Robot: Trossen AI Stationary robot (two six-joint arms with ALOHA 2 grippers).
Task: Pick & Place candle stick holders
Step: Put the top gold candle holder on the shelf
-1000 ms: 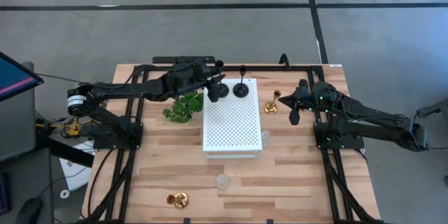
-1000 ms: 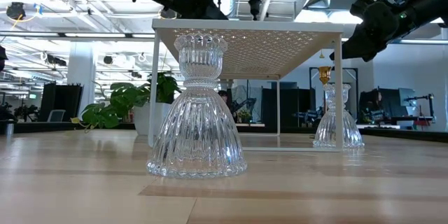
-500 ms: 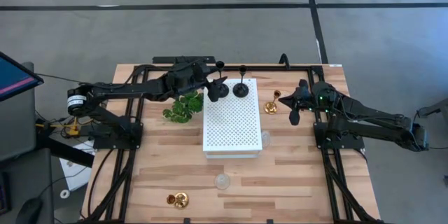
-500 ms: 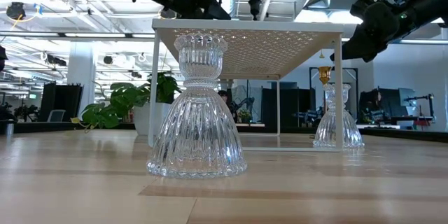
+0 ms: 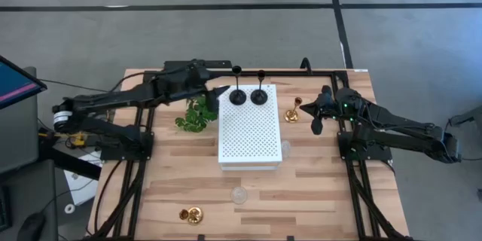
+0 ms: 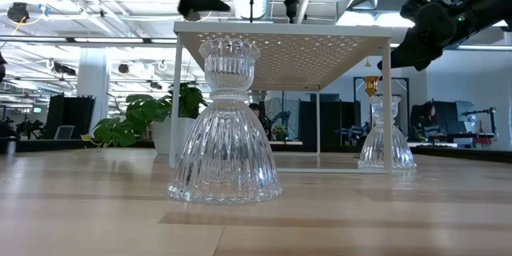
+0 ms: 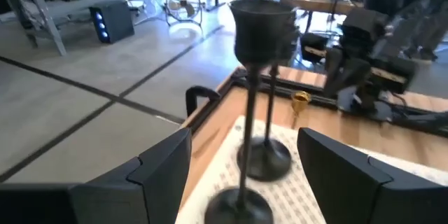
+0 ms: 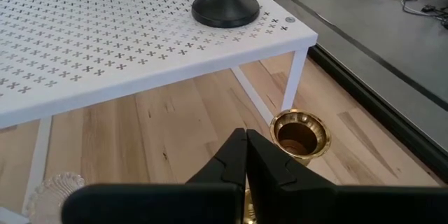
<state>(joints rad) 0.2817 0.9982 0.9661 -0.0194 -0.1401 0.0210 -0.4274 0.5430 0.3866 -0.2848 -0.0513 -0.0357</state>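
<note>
Two black candle stick holders stand by their round bases side by side on the far edge of the white perforated board. My left gripper hovers open just left of them, level. In its wrist view the nearer holder's stem shows between the fingers, but farther off. A gold holder stands on the table right of the board. My right gripper is shut above and beside it, touching nothing.
Clear glass holders stand at the board's near right leg and in front of the board. A second gold holder stands near the table's front. A green leafy sprig sits left of the board, under my left arm.
My left gripper has opened and let go of the left black holder. It has then drawn back toward the table's left edge and risen a little. The holder stays upright on the board beside the other black one.
</note>
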